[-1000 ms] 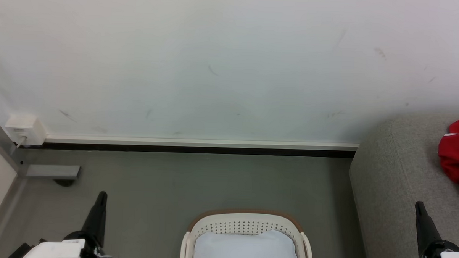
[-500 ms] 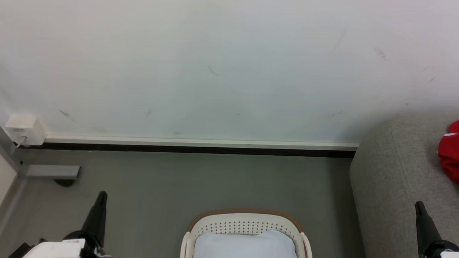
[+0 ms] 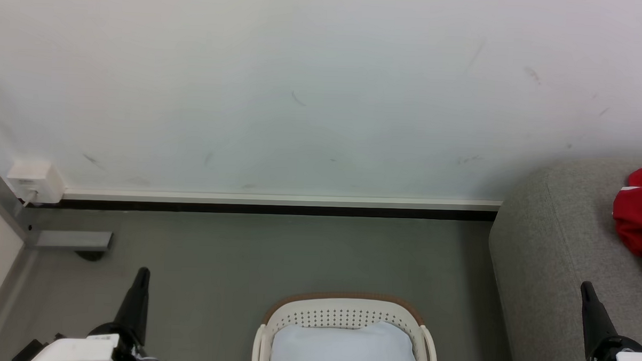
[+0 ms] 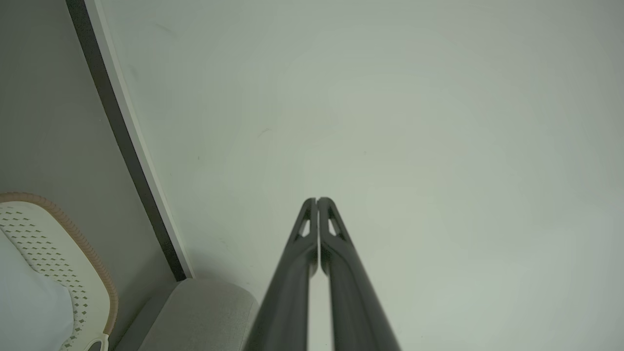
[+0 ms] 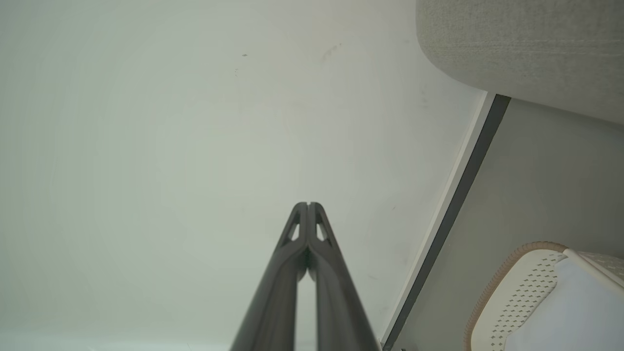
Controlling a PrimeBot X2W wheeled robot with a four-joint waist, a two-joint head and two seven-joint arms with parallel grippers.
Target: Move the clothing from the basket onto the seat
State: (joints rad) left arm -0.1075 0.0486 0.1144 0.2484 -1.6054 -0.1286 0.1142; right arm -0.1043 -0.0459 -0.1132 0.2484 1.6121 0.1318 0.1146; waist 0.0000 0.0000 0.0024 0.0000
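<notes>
The red clothing (image 3: 640, 223) with a white stripe lies bunched on the grey seat (image 3: 559, 247) at the right edge of the head view. The white basket (image 3: 345, 313) with a brown rim stands on the floor at bottom centre and holds a pale blue-white cushion (image 3: 342, 349). My left gripper (image 3: 142, 273) points up at the lower left, shut and empty, well left of the basket. My right gripper (image 3: 586, 287) is shut and empty at the lower right, over the seat's front part. In the wrist views both grippers (image 4: 317, 200) (image 5: 308, 204) have their tips touching, facing the wall.
A white wall (image 3: 302, 94) with a pale and dark baseboard (image 3: 277, 204) runs behind the basket. A small white box (image 3: 35, 181) sits on the wall at the left, with a grey metal bracket (image 3: 73, 240) on the floor below it. Grey floor (image 3: 297, 254) lies between wall and basket.
</notes>
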